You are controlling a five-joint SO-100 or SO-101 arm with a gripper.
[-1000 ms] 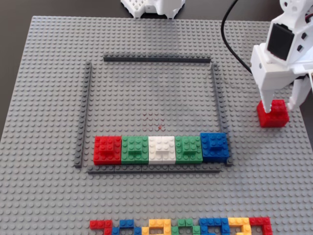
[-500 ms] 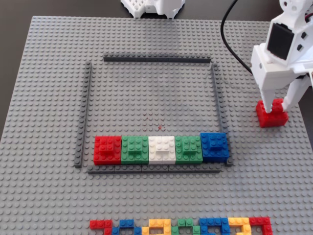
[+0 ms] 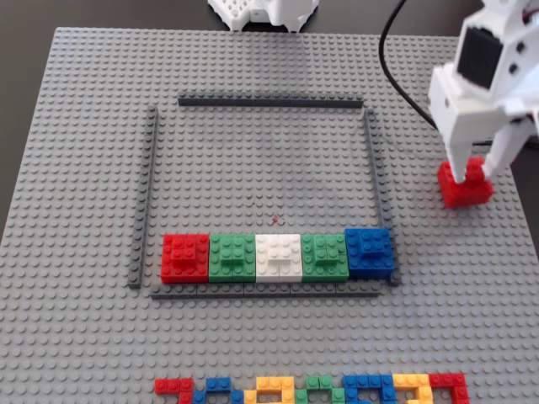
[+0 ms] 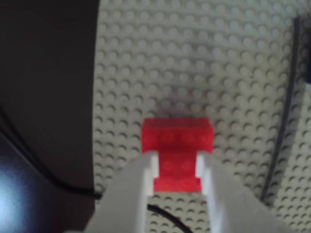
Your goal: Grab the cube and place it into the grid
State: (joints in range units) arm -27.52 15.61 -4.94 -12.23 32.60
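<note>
Fingers [image 3: 461,171] of our white plastic gripper [image 4: 177,167] pinch the raised brick atop the red cube [image 3: 465,187], one on each side, as the wrist view shows. We see the cube outside the grid [image 3: 371,164], to the right of its right-hand strip in the fixed view, over the studded grey baseplate [image 3: 84,168]. We judge the carry must run leftward across that strip into open ground above the coloured block row [image 3: 278,255].
</note>
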